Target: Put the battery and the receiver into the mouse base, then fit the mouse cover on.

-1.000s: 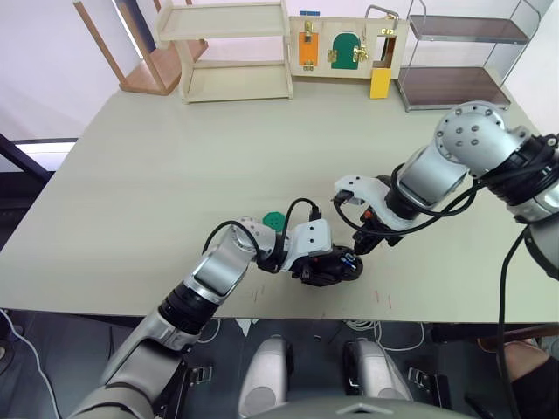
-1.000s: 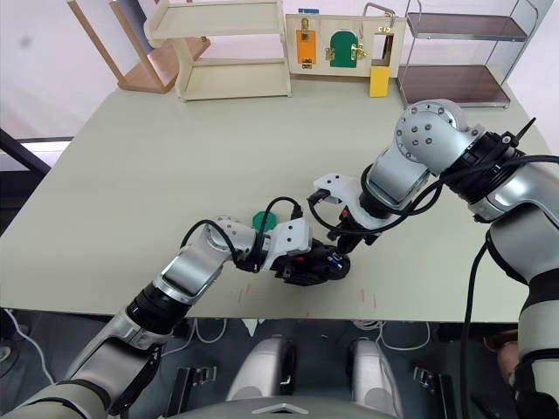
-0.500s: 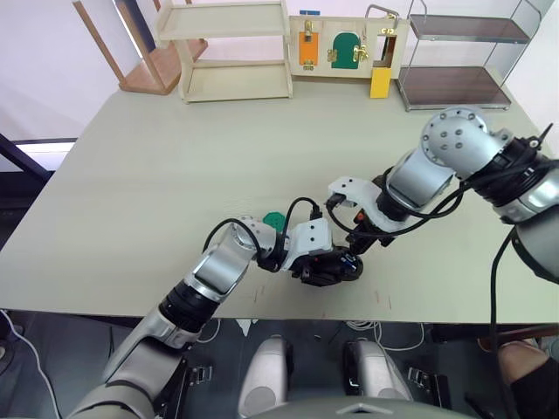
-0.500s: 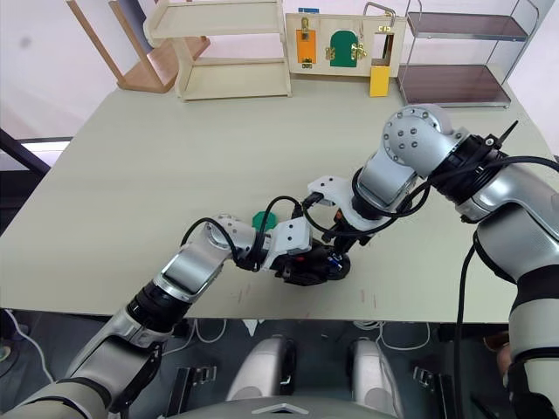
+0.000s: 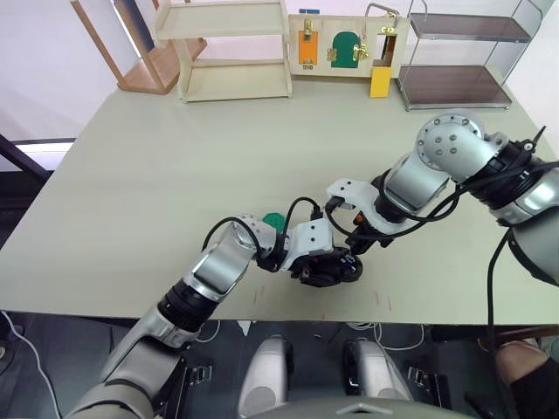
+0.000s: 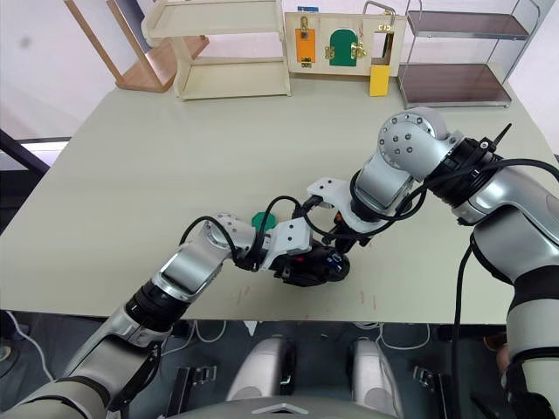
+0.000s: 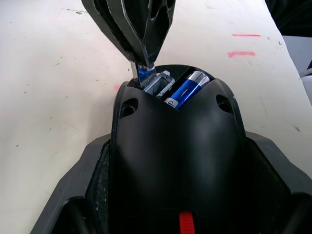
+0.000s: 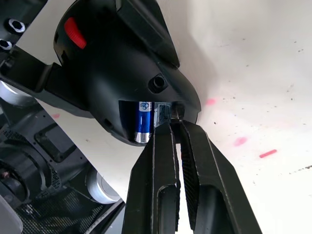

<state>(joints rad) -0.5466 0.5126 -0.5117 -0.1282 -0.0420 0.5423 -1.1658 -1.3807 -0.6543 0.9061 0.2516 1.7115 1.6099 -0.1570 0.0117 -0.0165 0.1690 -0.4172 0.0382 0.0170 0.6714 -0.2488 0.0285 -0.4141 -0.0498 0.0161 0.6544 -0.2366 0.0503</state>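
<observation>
The mouse base (image 5: pixel 327 266) sits near the front edge of the table (image 5: pixel 157 175), about midway along it, clamped between the black fingers of the left gripper (image 5: pixel 325 264). In the left wrist view the base (image 7: pixel 178 161) lies between the two fingers (image 7: pixel 90 195), one pressed against each flank, with a red part showing on its inner surface.

The battery (image 7: pixel 186 89) — blue, with a pale silvery end — lies in the open compartment at the end of the base farthest from the left wrist. It rests lengthwise in its slot, beside a small clear-and-metal piece in the neighbouring slot, too small to identify.

The right gripper (image 8: pixel 174 127) reaches in from the right side of the table, its two fingers (image 8: pixel 161 161) drawn nearly together with only a thin slit between them. Their tips (image 7: pixel 141 58) sit at the rim of the compartment, right at that small piece and just beside the battery (image 8: pixel 143 122); whether they actually pinch anything cannot be told.

A green round object (image 5: pixel 274 219) lies on the table just behind the left wrist. Along the far edge stand a wooden shelf (image 5: pixel 231 48), a board of latches (image 5: pixel 342 44) and a wire rack (image 5: pixel 463 52).
</observation>
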